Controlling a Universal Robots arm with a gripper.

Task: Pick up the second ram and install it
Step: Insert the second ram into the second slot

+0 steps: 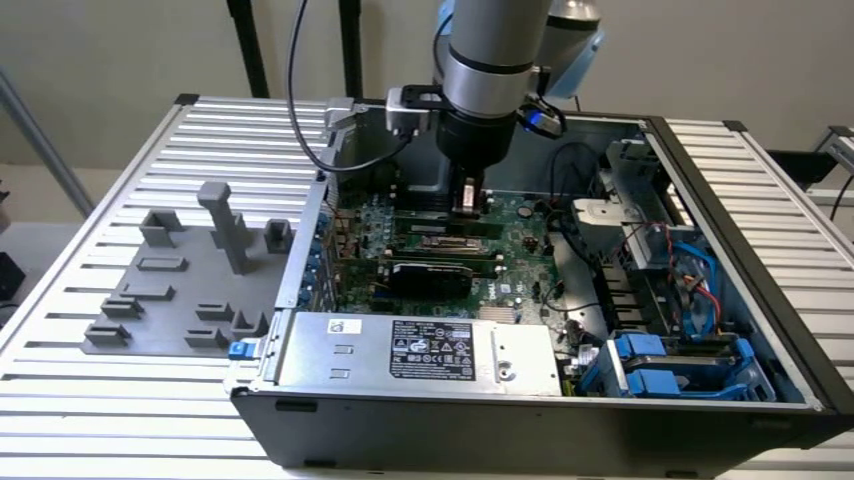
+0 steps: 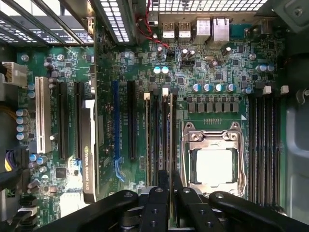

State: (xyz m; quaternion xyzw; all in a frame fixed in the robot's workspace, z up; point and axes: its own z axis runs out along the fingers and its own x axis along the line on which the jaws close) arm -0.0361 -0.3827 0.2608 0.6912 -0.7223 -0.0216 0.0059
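Observation:
My gripper (image 1: pixel 465 206) is lowered into the open computer case (image 1: pixel 534 420), just over the memory slots of the green motherboard (image 2: pixel 227 63). In the wrist view the two black fingers (image 2: pixel 158 198) stand close together, shut on the second ram (image 2: pixel 170 145). The ram is a thin green stick seen edge-on, held above the slots next to the CPU socket (image 2: pixel 214 164). Another stick (image 2: pixel 147 140) sits in a slot with a white clip at its end. In the exterior view, memory sticks (image 1: pixel 447 229) lie across the board directly below the fingertips.
A black graphics card (image 2: pixel 88 150) stands in an expansion slot beside the memory slots. The power supply (image 1: pixel 427 350) fills the case's near side, with blue drive cages (image 1: pixel 667 365) and cables at the exterior view's right. A grey parts fixture (image 1: pixel 187 270) lies on the slatted table outside the case.

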